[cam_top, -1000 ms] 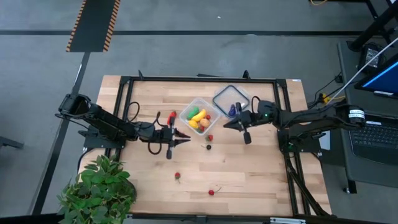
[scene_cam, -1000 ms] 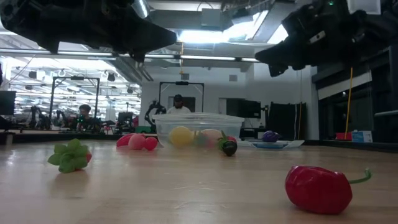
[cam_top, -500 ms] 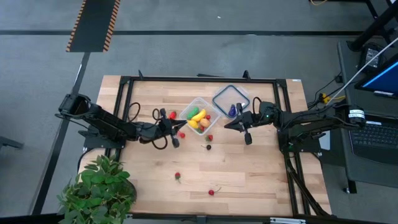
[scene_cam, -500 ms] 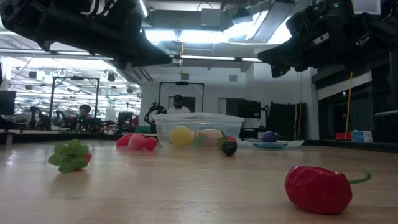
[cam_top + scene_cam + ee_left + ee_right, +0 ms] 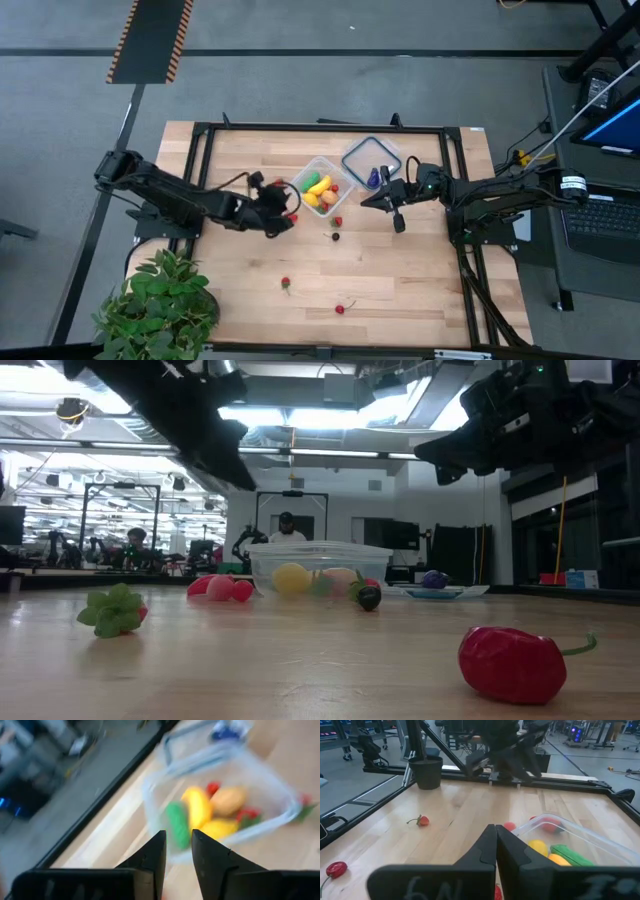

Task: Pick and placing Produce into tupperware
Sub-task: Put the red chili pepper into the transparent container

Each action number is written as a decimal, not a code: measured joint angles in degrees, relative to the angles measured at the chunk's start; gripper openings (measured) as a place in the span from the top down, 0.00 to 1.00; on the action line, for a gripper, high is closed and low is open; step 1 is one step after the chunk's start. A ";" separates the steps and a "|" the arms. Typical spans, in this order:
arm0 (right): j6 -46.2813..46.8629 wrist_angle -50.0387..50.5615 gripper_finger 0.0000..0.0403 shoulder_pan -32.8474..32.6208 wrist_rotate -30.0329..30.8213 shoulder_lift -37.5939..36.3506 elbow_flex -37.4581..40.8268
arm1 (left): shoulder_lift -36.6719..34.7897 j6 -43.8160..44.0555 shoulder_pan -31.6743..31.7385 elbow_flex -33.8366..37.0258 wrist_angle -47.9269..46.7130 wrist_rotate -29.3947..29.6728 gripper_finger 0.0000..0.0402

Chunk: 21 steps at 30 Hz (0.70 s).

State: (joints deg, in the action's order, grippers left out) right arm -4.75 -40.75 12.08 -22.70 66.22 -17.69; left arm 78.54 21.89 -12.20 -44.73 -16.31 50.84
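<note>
The clear tupperware (image 5: 320, 187) stands at the table's middle, with yellow, green, tan and red produce (image 5: 200, 810) inside it. My left gripper (image 5: 288, 207) hovers just left of it, slanting down toward it, its fingers (image 5: 159, 851) a little apart with nothing between them. My right gripper (image 5: 363, 201) hangs shut and empty to the right of the tub. Loose produce lies on the wood: red pieces (image 5: 292, 216) (image 5: 338, 221), a dark one (image 5: 335, 237), a strawberry (image 5: 286, 284) and a red pepper (image 5: 513, 663).
The clear lid (image 5: 371, 156) lies behind and right of the tub with a blue-purple piece (image 5: 372, 178) at its edge. A leafy potted plant (image 5: 160, 305) stands at the near left corner. A black frame (image 5: 320, 128) runs round the tabletop.
My left gripper has sunk a little and tipped up from pointing steeply at the table to a shallow slant. It has also moved toward the table's far side and turned to face the tub. My right arm has kept still.
</note>
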 joint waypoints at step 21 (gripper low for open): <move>0.00 1.87 0.99 0.00 0.04 0.00 0.00 | 0.00 17.86 10.01 -8.00 -26.20 -18.50 0.57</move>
State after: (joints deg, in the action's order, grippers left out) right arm -4.75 -38.88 12.08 -22.65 66.22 -17.69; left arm 78.54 39.75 -2.19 -52.73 -42.51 32.34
